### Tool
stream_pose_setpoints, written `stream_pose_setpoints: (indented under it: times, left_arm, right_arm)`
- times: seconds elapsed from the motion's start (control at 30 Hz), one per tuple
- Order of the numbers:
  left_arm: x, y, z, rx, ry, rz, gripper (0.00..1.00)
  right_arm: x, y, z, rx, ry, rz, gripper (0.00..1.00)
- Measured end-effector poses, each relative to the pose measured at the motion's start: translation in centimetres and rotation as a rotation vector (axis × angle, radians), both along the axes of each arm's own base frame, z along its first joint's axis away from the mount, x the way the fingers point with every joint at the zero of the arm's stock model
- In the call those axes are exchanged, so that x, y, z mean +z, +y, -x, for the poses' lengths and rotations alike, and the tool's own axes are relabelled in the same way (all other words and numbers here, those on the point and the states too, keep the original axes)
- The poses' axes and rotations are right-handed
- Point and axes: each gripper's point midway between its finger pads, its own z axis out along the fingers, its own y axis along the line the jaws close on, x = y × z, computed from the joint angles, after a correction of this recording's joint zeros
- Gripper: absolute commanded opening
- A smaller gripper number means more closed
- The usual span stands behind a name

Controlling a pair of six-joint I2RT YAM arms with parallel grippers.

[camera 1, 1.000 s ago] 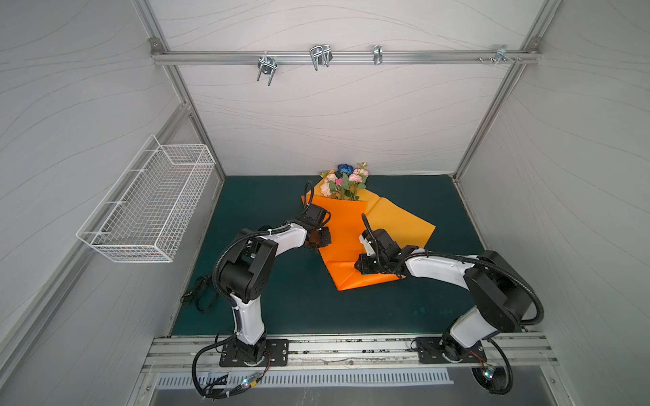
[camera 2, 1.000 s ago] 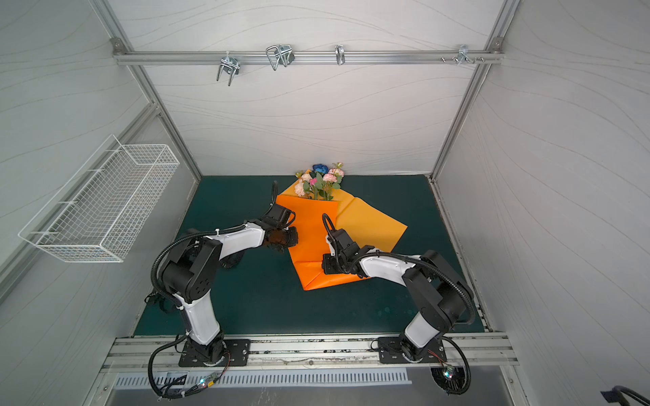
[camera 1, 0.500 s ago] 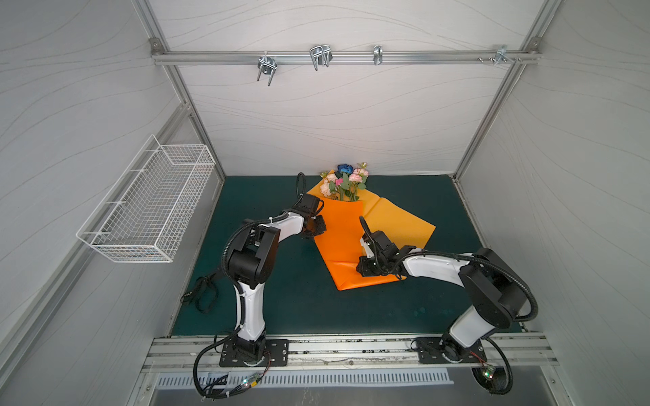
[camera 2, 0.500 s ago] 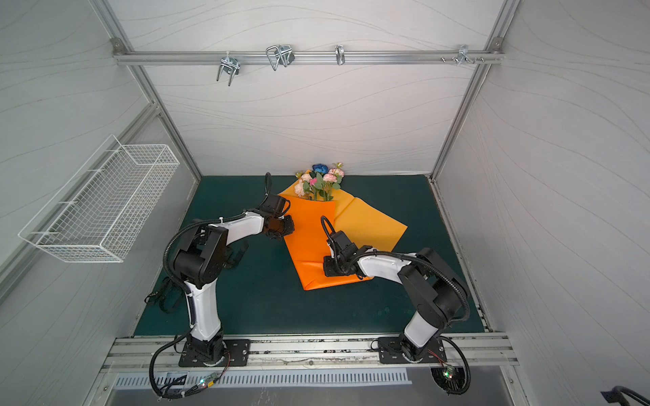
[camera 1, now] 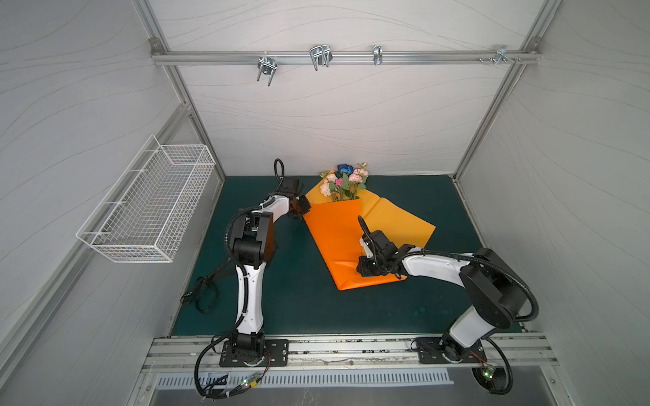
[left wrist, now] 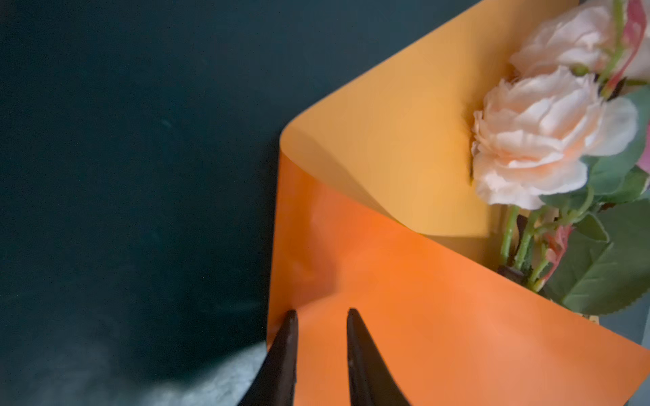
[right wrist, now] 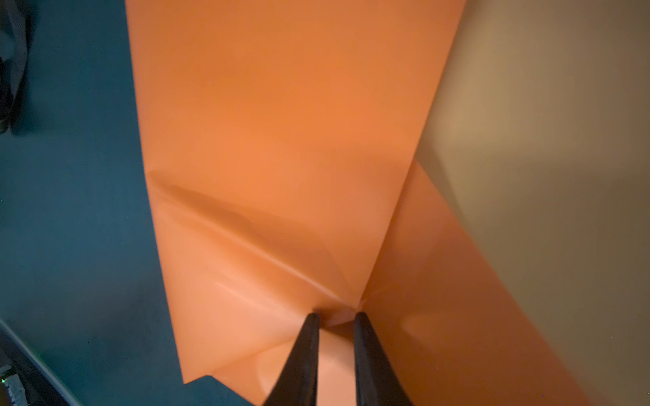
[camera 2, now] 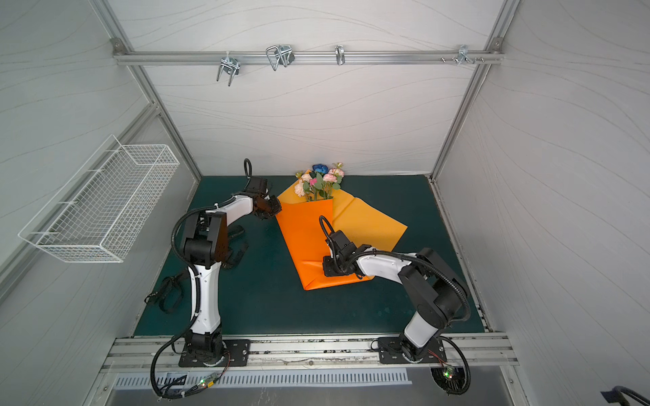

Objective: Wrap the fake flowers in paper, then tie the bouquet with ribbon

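**Top views.** In both top views the bouquet of fake flowers (camera 1: pixel 343 181) (camera 2: pixel 318 179) lies at the far side of the green mat (camera 1: pixel 299 298), blooms toward the back wall. Its stems are hidden under the folded orange wrapping paper (camera 1: pixel 334 232) (camera 2: pixel 306 232). At the paper's left edge, near the blooms, sits the left gripper (camera 1: pixel 305 208) (camera 2: pixel 278 208). Down on the paper's near end is the right gripper (camera 1: pixel 362 270) (camera 2: pixel 327 269). Both sets of tips are covered by the gripper bodies, so the jaw gap is unreadable here. A black strap (camera 1: pixel 200 291) lies beside the left arm, its detail too small to make out.

**Left wrist.** The left gripper (left wrist: pixel 320 312) has its tips a narrow gap apart over the paper (left wrist: pixel 422 316), one tip right at the fold's edge. Nothing shows clamped between them. Peach blooms (left wrist: pixel 534 140) are cut off by the frame, and the stems vanish under the flap.

**Right wrist.** The right gripper (right wrist: pixel 336 315) is nearly closed, its tips a small gap apart over a puckered ridge of the paper (right wrist: pixel 281 140). Creases run out from the tips. The sheet's paler side is blurred.
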Motion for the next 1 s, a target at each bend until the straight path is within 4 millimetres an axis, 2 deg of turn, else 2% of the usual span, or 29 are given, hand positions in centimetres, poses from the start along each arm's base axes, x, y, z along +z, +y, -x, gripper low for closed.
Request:
stream_pose_setpoints:
  times: [0.07, 0.1, 0.17, 0.23, 0.37, 0.43, 0.53, 0.6, 0.67, 0.83, 0.93, 1.0]
  left_arm:
    - [0.3, 0.0, 0.4, -0.004, -0.003, 0.01, 0.28]
    - [0.4, -0.2, 1.3, -0.01, -0.001, 0.012, 0.28]
    - [1.2, -0.7, 3.7, -0.027, 0.012, 0.011, 0.28]
    - [2.7, -1.7, 6.4, -0.057, 0.007, 0.011, 0.28]
    - [7.3, -5.3, 11.4, -0.149, -0.073, 0.033, 0.26]
    - [8.6, -8.1, 13.6, -0.215, -0.126, 0.069, 0.21]
    - [7.3, -10.9, 18.1, -0.292, -0.083, 0.096, 0.19]
    - [5.2, -12.4, 20.7, -0.341, -0.018, 0.103, 0.19]
    - [3.0, -13.1, 22.9, -0.366, 0.054, 0.1, 0.16]
    - [0.1, -13.9, 24.3, -0.381, 0.139, 0.099, 0.11]
    - [-0.4, -14.1, 24.5, -0.386, 0.15, 0.097, 0.1]
    - [-0.4, -14.1, 24.5, -0.389, 0.151, 0.096, 0.1]
  right_arm:
    - [-0.1, -0.1, 0.0, -0.001, 0.002, 0.003, 0.22]
    - [-0.1, -0.1, 0.0, -0.001, 0.003, 0.005, 0.22]
    - [-0.1, -0.1, 0.1, -0.003, 0.004, 0.008, 0.22]
    - [-0.1, -0.2, 0.1, -0.009, 0.005, 0.008, 0.22]
    - [-0.1, -0.2, 0.1, -0.015, 0.007, 0.007, 0.22]
    - [-0.1, -0.2, 0.1, -0.018, 0.009, 0.006, 0.22]
    - [-0.1, -0.1, 0.1, -0.016, 0.009, 0.006, 0.23]
    - [-0.1, -0.1, 0.2, -0.018, 0.012, 0.006, 0.24]
    - [-0.1, -0.1, 0.2, -0.022, 0.012, 0.006, 0.26]
    - [0.6, -0.4, 0.1, -0.039, 0.002, 0.008, 0.33]
    - [1.4, -1.0, -0.1, -0.058, -0.006, 0.005, 0.37]
    - [2.1, -1.4, -0.5, -0.078, -0.014, -0.008, 0.44]
